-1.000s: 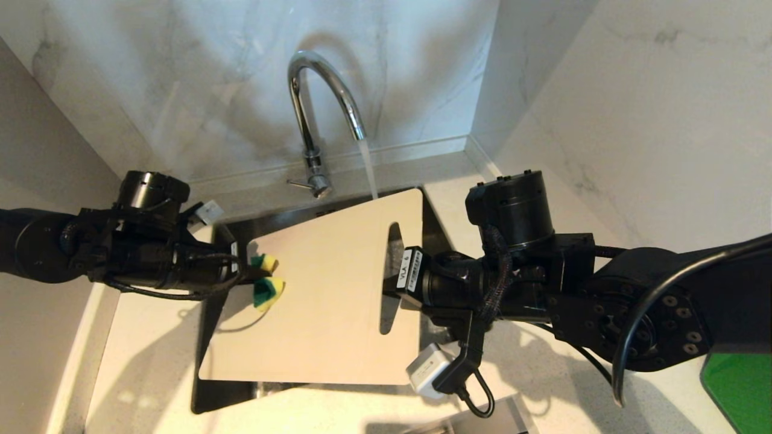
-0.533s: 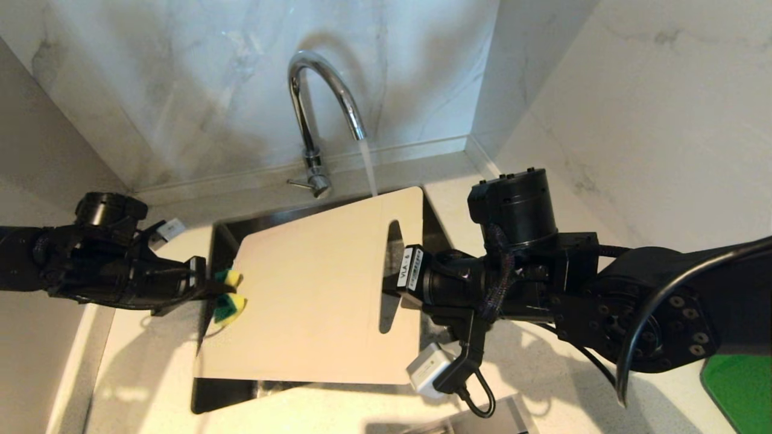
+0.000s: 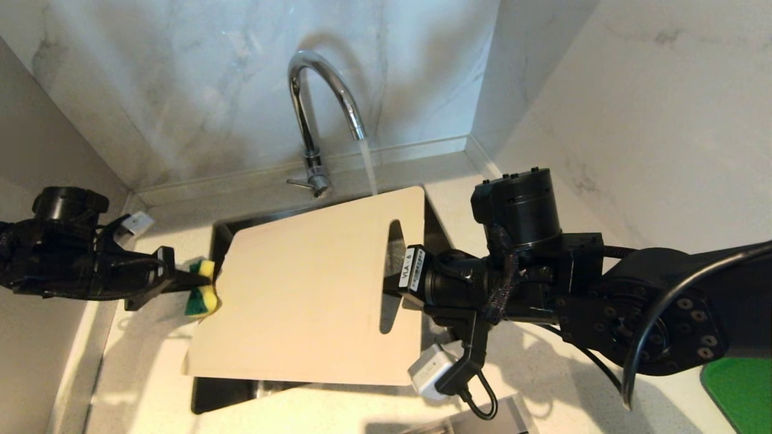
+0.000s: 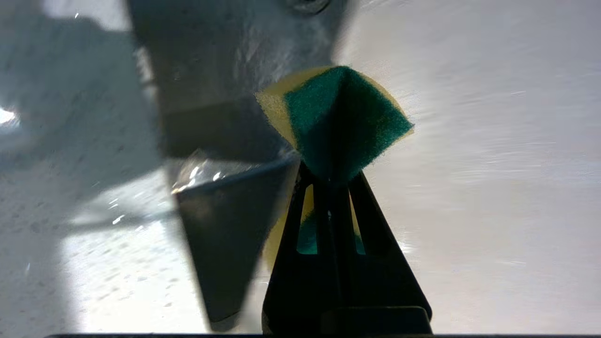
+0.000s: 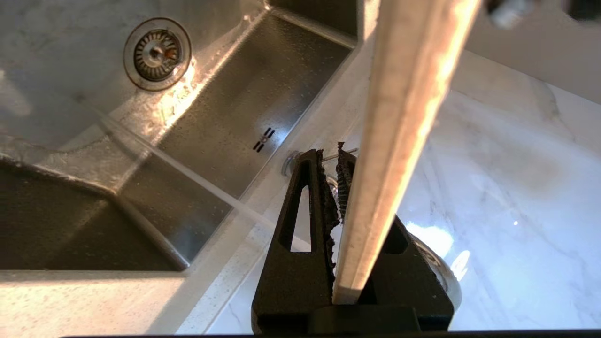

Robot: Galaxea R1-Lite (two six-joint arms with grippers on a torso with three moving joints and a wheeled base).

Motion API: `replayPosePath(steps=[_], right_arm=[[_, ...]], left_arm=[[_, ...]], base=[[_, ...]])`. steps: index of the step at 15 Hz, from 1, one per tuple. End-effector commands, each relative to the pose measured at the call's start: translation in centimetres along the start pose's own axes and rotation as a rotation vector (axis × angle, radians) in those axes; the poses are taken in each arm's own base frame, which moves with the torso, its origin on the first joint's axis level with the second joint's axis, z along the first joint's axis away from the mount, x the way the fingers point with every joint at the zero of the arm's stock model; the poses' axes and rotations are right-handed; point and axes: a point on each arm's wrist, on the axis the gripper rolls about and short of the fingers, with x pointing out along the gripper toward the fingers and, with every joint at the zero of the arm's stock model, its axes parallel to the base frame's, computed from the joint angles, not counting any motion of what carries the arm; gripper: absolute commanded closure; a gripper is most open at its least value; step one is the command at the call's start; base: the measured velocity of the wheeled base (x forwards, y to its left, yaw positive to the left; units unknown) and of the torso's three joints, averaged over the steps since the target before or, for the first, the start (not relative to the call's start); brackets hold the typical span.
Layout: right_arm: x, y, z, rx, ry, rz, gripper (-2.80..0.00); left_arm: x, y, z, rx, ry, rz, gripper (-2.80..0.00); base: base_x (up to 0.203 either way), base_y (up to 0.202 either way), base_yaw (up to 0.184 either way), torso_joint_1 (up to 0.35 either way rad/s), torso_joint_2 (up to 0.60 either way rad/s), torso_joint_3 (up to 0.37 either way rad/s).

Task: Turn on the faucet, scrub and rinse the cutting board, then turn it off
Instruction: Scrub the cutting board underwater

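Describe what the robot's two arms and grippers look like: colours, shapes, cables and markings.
Both arms are matt black with round, drum-shaped joints. The right arm has braided black cable, a white barcode label, a ring of bolts and a white box with a looped cable. The left gripper and right gripper have thin, black, triangular fingers with cut-out slots.

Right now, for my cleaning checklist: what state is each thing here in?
faucet: on, water streaming from the spout.
cutting board: held tilted over the sink, gripped at its handle end.
sponge: pinched and folded, at the board's left edge.
left gripper: shut on the sponge.
right gripper: shut on the cutting board.
sink: wet, drain strainer in place.
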Motion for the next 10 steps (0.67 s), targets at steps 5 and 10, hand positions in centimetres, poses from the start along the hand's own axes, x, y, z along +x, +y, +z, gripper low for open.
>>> replayPosePath(steps=[5,10], right_arm=[[-0.3,-0.1,0.1,-0.015,0.001,-0.004,0.0],[-0.4,-0.3,0.0,-0.018,0.004,-0.011,0.0]], left_arm=[[-2.2,-11.3,-0.2,0.137,-0.003,-0.2,0.0],[2.9,-19.4,-2.6,0.239,0.068,-0.255,0.0]], base=[[0.0,0.0,0.0,0.0,0.0,0.0],[0.0,0.0,0.0,0.0,0.0,0.0]])
